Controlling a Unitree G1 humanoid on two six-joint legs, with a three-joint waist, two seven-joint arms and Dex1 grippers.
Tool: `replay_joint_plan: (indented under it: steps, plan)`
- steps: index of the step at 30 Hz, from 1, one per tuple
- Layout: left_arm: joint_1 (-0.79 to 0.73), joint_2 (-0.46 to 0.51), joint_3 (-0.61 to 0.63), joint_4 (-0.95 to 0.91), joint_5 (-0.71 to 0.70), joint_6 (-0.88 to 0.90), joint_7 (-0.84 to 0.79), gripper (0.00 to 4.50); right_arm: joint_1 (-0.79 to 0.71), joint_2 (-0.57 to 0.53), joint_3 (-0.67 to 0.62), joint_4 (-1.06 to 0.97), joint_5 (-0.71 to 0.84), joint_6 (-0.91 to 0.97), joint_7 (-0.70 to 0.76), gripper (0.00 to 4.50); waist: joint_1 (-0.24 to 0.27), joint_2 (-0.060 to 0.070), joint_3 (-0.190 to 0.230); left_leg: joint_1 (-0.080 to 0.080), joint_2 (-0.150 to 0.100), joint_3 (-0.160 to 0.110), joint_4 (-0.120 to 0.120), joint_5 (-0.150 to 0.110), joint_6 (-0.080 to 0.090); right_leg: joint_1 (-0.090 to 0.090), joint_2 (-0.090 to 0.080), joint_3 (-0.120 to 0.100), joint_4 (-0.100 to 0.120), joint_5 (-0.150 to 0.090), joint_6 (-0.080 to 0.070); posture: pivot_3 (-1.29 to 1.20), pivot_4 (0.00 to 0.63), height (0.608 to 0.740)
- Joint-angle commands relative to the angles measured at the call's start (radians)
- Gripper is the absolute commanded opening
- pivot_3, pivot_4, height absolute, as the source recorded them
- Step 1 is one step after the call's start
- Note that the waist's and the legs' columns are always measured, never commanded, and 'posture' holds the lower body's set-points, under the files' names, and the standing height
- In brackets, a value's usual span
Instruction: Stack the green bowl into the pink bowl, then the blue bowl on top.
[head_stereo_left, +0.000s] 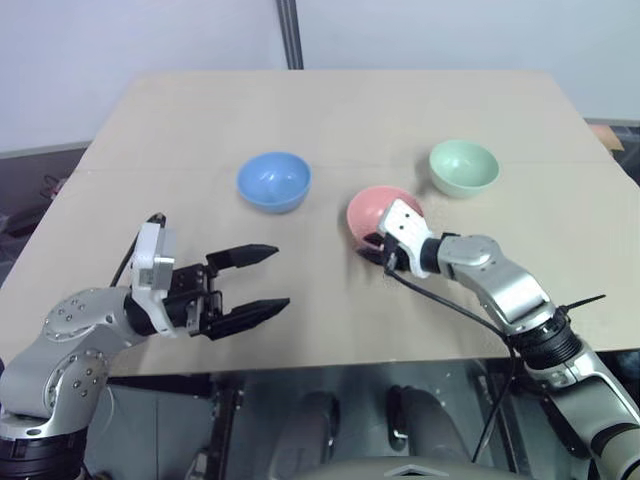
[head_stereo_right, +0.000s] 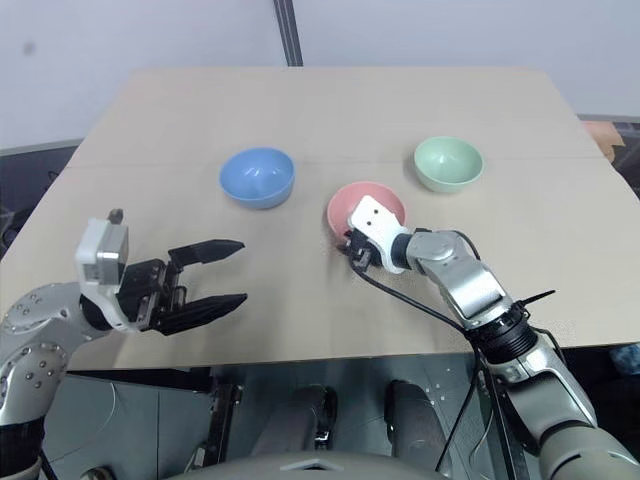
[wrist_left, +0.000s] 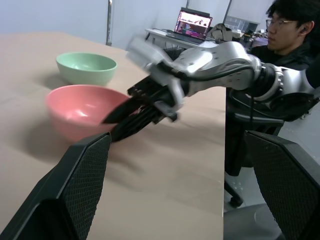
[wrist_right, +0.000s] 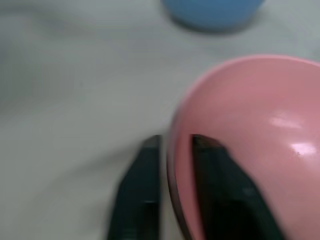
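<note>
The pink bowl sits upright at the middle of the table, with the blue bowl to its left and farther back and the green bowl to its right and farther back. All three stand apart and hold nothing. My right gripper is at the pink bowl's near rim, open a little. In the right wrist view one of its fingers is outside the wall and the other is inside. My left gripper hangs wide open and empty near the front left, pointing right, well short of the bowls.
The tan table has open surface between the bowls and along its front edge. A black cable hangs from my right wrist over the front edge. A person sits beyond the table's right side near a laptop.
</note>
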Motion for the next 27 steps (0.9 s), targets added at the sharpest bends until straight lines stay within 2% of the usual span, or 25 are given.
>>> replay_joint_plan:
  steps: [1,2,5,7,9,12,15,18,21,24,26,27]
  plan:
    - [0.009,-0.002,0.034,-0.041,-0.021,-0.008,0.010,4.50,-0.029,-0.016,-0.056,-0.106,0.014,0.024,0.019,2.67,-0.002,0.000,0.000,0.000,0.000,0.000,0.000,0.000,0.000,-0.001,0.000,0.001,0.000,0.000,0.000,0.00,0.150,0.740]
    - [0.013,-0.006,0.034,-0.043,-0.020,-0.011,0.014,4.50,-0.035,-0.024,-0.087,-0.149,0.040,0.059,0.024,3.22,-0.003,0.000,0.000,-0.001,0.000,0.001,0.000,0.000,0.000,-0.002,0.000,0.002,0.000,0.001,0.001,0.00,0.150,0.740]
    - [0.012,-0.017,0.024,-0.043,-0.009,-0.023,0.027,4.50,-0.062,-0.030,-0.203,-0.229,0.122,0.144,0.023,3.22,-0.003,0.000,0.000,-0.002,0.001,0.002,0.000,-0.001,0.001,-0.003,0.000,0.003,0.000,0.001,0.001,0.00,0.150,0.740]
    - [0.005,-0.023,0.017,-0.041,-0.008,-0.024,0.031,4.50,-0.099,-0.055,-0.269,-0.210,0.124,0.156,0.006,3.22,-0.003,0.000,0.000,-0.002,0.001,0.002,0.000,-0.001,0.001,-0.003,0.000,0.004,0.000,0.001,0.001,0.00,0.150,0.740]
    - [-0.012,-0.029,0.001,-0.029,0.000,-0.027,0.033,4.50,-0.142,-0.118,-0.297,-0.073,0.055,0.091,-0.011,3.22,0.000,0.000,0.000,-0.002,0.001,0.003,0.000,-0.001,0.002,-0.003,0.001,0.004,0.000,0.001,0.001,0.00,0.150,0.740]
    - [-0.036,-0.036,-0.015,-0.013,0.011,-0.029,0.033,4.50,-0.179,-0.174,-0.269,0.165,-0.041,-0.057,-0.016,3.22,0.002,-0.001,-0.001,-0.001,0.000,0.004,0.000,-0.001,0.002,-0.003,0.001,0.003,0.000,0.000,-0.001,0.00,0.150,0.740]
    - [-0.048,-0.043,-0.022,-0.005,0.013,-0.032,0.029,4.50,-0.230,-0.166,-0.238,0.456,-0.113,-0.231,-0.008,3.22,-0.006,-0.001,0.000,-0.001,0.001,0.007,-0.001,-0.001,0.002,-0.003,0.002,0.006,0.000,0.001,-0.001,0.00,0.150,0.740]
    - [-0.047,-0.044,-0.017,-0.006,0.013,-0.031,0.024,4.50,-0.288,-0.133,-0.225,0.664,-0.158,-0.342,-0.002,3.22,-0.018,0.000,0.000,-0.001,0.003,0.012,-0.001,-0.001,0.001,-0.006,0.003,0.011,0.000,0.004,0.000,0.00,0.150,0.740]
    - [-0.039,-0.042,-0.006,-0.017,0.005,-0.025,0.029,4.50,-0.348,-0.105,-0.230,0.802,-0.187,-0.417,-0.003,2.38,-0.026,0.000,0.000,-0.002,0.003,0.014,-0.002,-0.001,0.001,-0.008,0.003,0.013,0.001,0.004,0.001,0.00,0.150,0.740]
    - [-0.027,-0.042,0.005,-0.032,-0.003,-0.019,0.041,4.50,-0.388,-0.101,-0.229,0.883,-0.222,-0.501,-0.003,0.84,-0.028,0.000,0.001,-0.002,0.004,0.013,-0.002,-0.001,0.002,-0.008,0.003,0.013,0.001,0.004,0.001,0.00,0.150,0.740]
    - [-0.016,-0.044,0.008,-0.045,-0.005,-0.018,0.048,4.50,-0.403,-0.101,-0.235,0.913,-0.232,-0.531,0.000,0.03,-0.028,0.000,0.001,-0.002,0.003,0.013,-0.002,-0.001,0.002,-0.008,0.003,0.013,0.001,0.004,0.001,0.00,0.150,0.740]
    - [-0.012,-0.046,0.007,-0.051,-0.006,-0.018,0.052,4.50,-0.409,-0.102,-0.236,0.926,-0.240,-0.547,-0.006,0.03,-0.027,0.000,0.001,-0.002,0.003,0.013,-0.002,-0.001,0.002,-0.008,0.003,0.013,0.001,0.004,0.001,0.00,0.150,0.740]
